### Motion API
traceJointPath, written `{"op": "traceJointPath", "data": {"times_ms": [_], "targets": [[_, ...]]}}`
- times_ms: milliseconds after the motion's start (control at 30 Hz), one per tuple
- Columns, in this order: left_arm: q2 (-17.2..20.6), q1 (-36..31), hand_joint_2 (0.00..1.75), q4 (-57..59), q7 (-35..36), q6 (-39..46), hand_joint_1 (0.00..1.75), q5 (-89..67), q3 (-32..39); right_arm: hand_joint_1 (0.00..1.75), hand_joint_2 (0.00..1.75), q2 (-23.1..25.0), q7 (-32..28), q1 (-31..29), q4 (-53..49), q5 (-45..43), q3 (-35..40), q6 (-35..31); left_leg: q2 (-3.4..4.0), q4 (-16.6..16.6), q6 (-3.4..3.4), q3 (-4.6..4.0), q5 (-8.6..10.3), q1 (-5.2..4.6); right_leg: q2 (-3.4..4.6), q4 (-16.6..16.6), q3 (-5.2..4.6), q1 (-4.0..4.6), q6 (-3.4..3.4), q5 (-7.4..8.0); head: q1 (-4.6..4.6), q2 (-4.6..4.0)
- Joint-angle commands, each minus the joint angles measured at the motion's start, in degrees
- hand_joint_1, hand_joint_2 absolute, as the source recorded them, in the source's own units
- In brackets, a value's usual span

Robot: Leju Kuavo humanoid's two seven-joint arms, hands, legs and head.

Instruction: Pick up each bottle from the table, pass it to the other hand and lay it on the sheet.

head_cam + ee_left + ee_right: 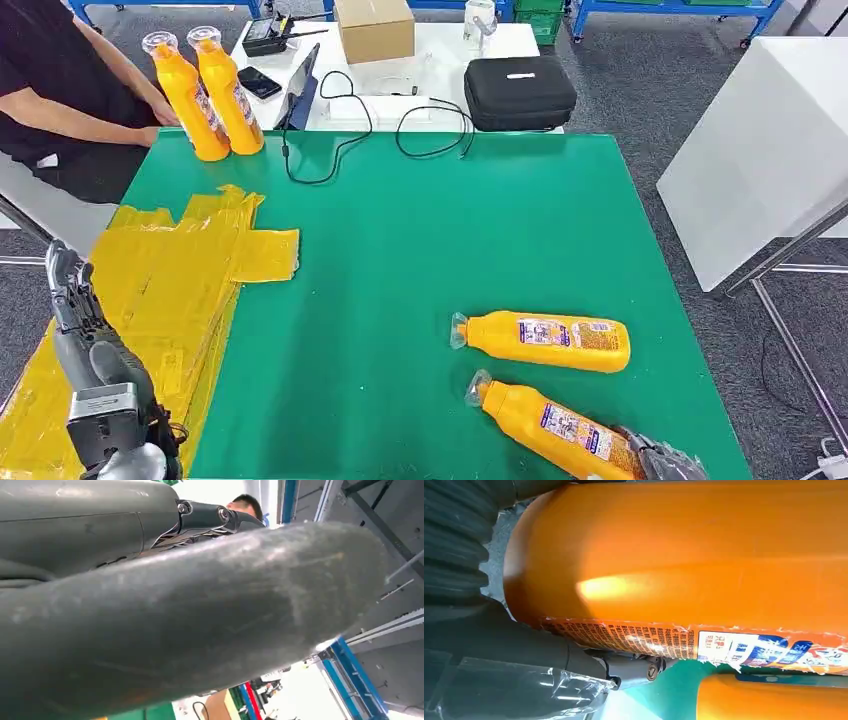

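Two orange bottles lie on the green table at the near right. The farther bottle lies free. My right hand wraps the base end of the nearer bottle, which rests on the table. In the right wrist view this bottle has a finger pressed under its label, and the other bottle lies beside it. My left hand is raised over the yellow sheet at the left and holds nothing; its thumb and a dark finger are apart.
Two more orange bottles stand at the table's far left corner beside a seated person. Black cables trail onto the far edge. Behind are a black case, a cardboard box and a white table at right.
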Motion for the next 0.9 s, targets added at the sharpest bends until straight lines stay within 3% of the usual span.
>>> {"op": "traceJointPath", "data": {"times_ms": [33, 900], "targets": [[0.37, -1.52, 0.0, 3.01, 0.12, -0.2, 0.0, 0.13, 0.71, 1.75, 1.75, 2.11, -0.22, -0.98, 2.7, -0.08, -0.23, 0.27, 0.01, -0.05, -0.15, 0.11, -0.01, 0.08, -0.05, -0.11, 0.17, 0.08, -0.05, -0.01, 0.0, 0.0], [0.37, -1.52, 0.0, 3.01, 0.12, -0.2, 0.0, 0.13, 0.71, 1.75, 1.75, 2.11, -0.22, -0.98, 2.7, -0.08, -0.23, 0.27, 0.01, -0.06, -0.14, 0.11, -0.01, 0.06, -0.05, -0.1, 0.15, 0.06, -0.05, -0.01, 0.0, 0.0]]}}
